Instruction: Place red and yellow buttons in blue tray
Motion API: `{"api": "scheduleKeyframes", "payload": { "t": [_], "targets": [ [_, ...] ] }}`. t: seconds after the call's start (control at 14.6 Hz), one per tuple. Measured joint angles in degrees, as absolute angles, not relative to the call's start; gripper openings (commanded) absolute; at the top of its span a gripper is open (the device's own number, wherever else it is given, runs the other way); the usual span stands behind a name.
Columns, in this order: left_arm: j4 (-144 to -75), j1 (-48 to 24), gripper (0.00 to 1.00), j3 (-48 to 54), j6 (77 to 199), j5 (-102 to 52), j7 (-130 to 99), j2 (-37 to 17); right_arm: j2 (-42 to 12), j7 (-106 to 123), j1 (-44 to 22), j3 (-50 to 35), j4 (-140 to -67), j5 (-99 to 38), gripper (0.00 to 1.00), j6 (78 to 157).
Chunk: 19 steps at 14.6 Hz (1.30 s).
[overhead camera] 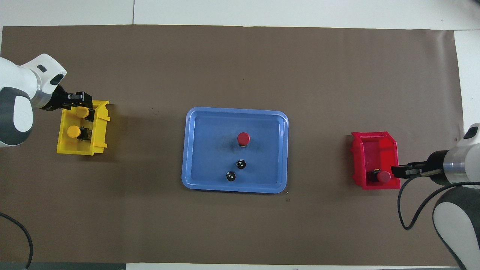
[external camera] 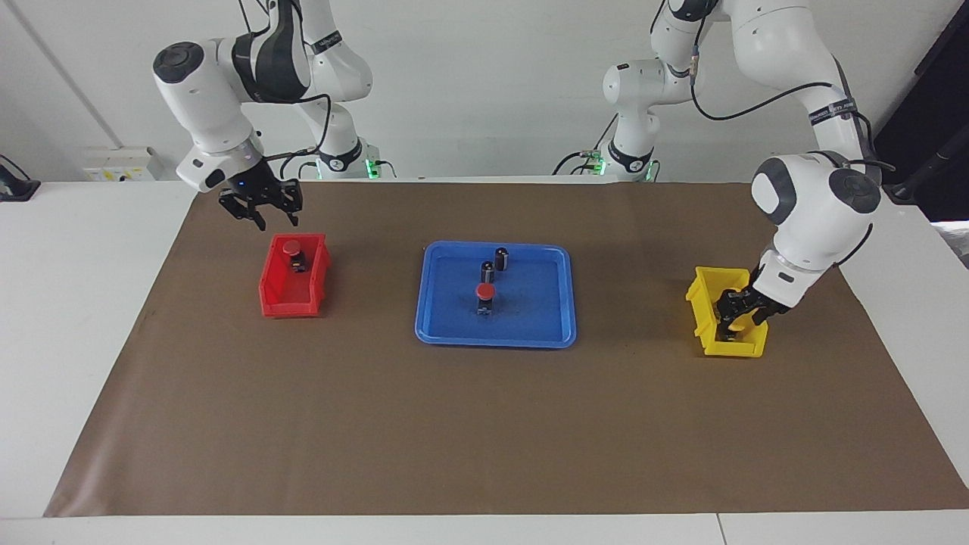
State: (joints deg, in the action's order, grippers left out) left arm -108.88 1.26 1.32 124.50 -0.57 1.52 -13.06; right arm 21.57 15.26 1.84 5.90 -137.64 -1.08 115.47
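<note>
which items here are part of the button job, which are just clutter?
Job: red button in blue tray; red button in red bin; two yellow buttons in yellow bin.
Clutter: two dark cylinders in the tray.

White wall (external camera: 484, 83), white table (external camera: 83, 318), brown mat (external camera: 484, 424)

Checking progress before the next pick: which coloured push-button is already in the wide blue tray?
Only one round red-capped push-button stands in the wide shallow blue plastic tray, by two dark cylinders. The other red one sits in the small red bin.
</note>
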Motion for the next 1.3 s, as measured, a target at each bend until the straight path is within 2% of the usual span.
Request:
{"api": "scheduleKeyframes", "payload": {
  "t": [0.21, 0.62, 0.75, 0.96, 1.17, 1.3],
  "targets": [
    [-109.27, 1.49, 0.64, 1.29, 124.53, -0.57, 1.64, -13.22, 20.71, 16.50, 3.89, 5.82, -140.15, -1.07, 0.65, 119.00],
    [-110.34, 1.50, 0.60, 1.33, 124.53, -0.57, 1.69, -13.22, 15.24, 16.48, 1.61, 4.92, -141.33, -1.08, 0.64, 124.32],
    [-110.47, 1.51, 0.53, 1.33, 124.53, -0.57, 1.69, -13.22, 14.55, 16.33, 1.21, 4.92, -141.58, -1.08, 0.64, 124.98],
    [-110.49, 1.54, 0.51, 1.33, 124.54, -0.57, 1.69, -13.22, 14.41, 16.33, 1.19, 5.02, -142.72, -1.08, 0.63, 125.55],
    [-110.49, 1.58, 0.41, 1.33, 124.56, -0.57, 1.69, -13.22, 14.41, 16.33, 0.97, 4.94, -143.53, -1.08, 0.62, 126.95],
    [-110.49, 1.64, 0.19, 1.33, 124.57, -0.57, 1.70, -13.22, 14.41, 16.33, 0.81, 4.91, -144.13, -1.08, 0.61, 127.13]
  ]
}}
